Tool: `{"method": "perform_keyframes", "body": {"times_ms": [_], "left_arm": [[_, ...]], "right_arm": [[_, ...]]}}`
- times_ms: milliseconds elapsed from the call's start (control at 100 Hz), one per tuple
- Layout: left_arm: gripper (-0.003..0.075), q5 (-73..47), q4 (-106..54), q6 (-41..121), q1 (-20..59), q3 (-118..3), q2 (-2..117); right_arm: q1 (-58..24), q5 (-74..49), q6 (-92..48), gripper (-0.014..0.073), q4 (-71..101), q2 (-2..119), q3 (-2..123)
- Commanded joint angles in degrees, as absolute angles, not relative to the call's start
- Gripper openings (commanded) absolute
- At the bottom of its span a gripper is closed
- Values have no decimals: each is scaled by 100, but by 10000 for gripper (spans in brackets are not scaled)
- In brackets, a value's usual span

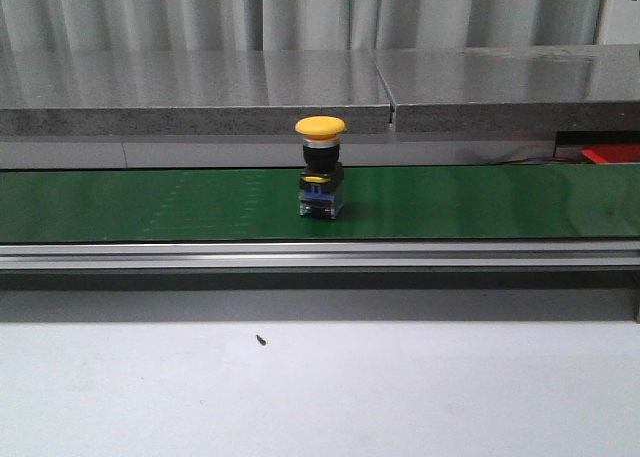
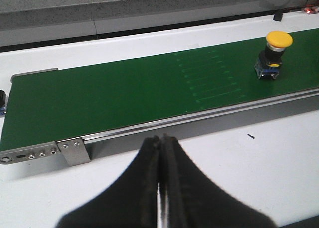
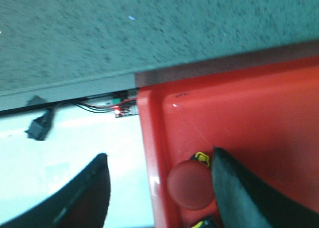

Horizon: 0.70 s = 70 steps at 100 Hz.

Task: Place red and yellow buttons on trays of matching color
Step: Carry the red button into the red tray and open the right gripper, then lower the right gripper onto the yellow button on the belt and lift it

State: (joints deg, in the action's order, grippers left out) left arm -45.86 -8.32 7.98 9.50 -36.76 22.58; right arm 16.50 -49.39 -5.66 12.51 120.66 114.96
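in the front view, a yellow button [image 1: 321, 180] stood upright at the middle of the frame on the green conveyor belt [image 1: 150, 205], its domed yellow cap on top of a narrower black neck and a blocky black and blue base; neither gripper showed here, and only a sliver of the red tray [image 1: 612, 154] appeared at the right edge. it looked like a small, rigid plastic switch, light and not fragile, top-heavy enough to tip if nudged at the cap; the smooth cap seemed a slippery place to pinch, so the squarer base or the neck just under the cap looked the better hold. in the left wrist view, the same button [image 2: 272, 55] sat at the upper right of the frame, well apart from the left gripper [image 2: 161, 188] at the bottom centre, whose two black fingers were pressed together with nothing between them, hanging over the white table [image 2: 239, 173] in front of the belt's metal rail. in the right wrist view, the right gripper [image 3: 159, 188] was spread wide, one finger over the pale table at lower left, the other over the red tray at lower right; a red button [image 3: 191, 184] lay in the tray beside that finger, apparently released, though contact could not be ruled out.
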Motion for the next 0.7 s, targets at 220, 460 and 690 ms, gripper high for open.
{"method": "perform_keyframes", "body": {"times_ms": [220, 460, 690], "left_arm": [[-19, -4188, -934, 791, 1000, -3821, 2304], [-19, -4188, -934, 791, 1000, -3821, 2304], [-19, -4188, -934, 791, 1000, -3821, 2304]], "right_arm": [[1113, -5201, -725, 456, 1094, 10951, 11683], [566, -5580, -725, 456, 1082, 10500, 11683], [196, -5753, -725, 456, 1087, 10088, 11432]]}}
